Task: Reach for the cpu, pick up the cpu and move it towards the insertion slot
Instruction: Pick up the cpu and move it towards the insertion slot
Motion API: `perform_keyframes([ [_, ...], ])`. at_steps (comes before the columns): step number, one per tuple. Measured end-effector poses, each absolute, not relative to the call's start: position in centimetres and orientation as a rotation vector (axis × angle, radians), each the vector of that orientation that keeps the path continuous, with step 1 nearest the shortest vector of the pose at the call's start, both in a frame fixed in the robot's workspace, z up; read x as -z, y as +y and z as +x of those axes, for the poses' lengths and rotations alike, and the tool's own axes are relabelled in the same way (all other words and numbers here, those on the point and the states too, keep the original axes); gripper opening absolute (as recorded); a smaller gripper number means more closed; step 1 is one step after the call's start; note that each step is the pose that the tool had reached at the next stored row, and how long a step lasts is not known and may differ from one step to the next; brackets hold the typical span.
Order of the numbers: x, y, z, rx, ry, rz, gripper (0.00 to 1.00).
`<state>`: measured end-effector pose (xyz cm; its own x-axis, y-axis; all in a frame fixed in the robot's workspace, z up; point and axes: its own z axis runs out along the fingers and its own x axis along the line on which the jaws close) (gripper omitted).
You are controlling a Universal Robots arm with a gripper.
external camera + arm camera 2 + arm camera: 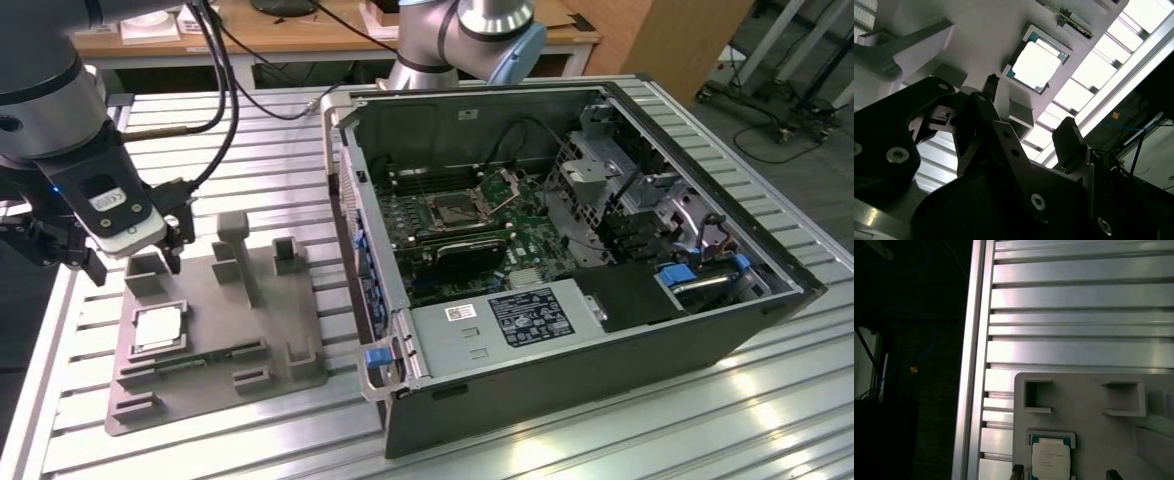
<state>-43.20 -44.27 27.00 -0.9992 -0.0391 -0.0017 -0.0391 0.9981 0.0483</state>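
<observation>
**Gripper (134,250) empty above tray, cpu not yet grasped**

Tool state: fingers (1069,134) are seen spread apart in both wrist views, nothing held between them. The gripper is hung over the grey fixture tray (287,320), above the tray end farther from the exterior camera and clear of its upright posts. No contact with any part is seen.

Cpu (1051,457) location: seated in its square recess of the tray, near the tray's corner on the exterior view's left, just beside the green memory stick (200,358). It is lined up between the two fingertips in the first wrist view, but well below them.

Orientation: laid flat, silvery metal lid facing up. The outline is close to square, so no clear long axis can be given. Its edges are run parallel to the recess walls and the tray sides.

Progress, as judged: the reach is partly made; grasp and lift are not done. The insertion slot (454,208) is sited on the motherboard inside the opened PC case (601,330), its bracket raised, well apart from the tray on the exterior view's right. Transfer is not begun.
</observation>
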Motion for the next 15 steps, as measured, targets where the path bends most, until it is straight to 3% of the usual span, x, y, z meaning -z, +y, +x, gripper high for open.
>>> perform_keyframes([
  [15,-26.47,-44.6,-43.21,-0.079,3.139,-0.062,0.71],
])
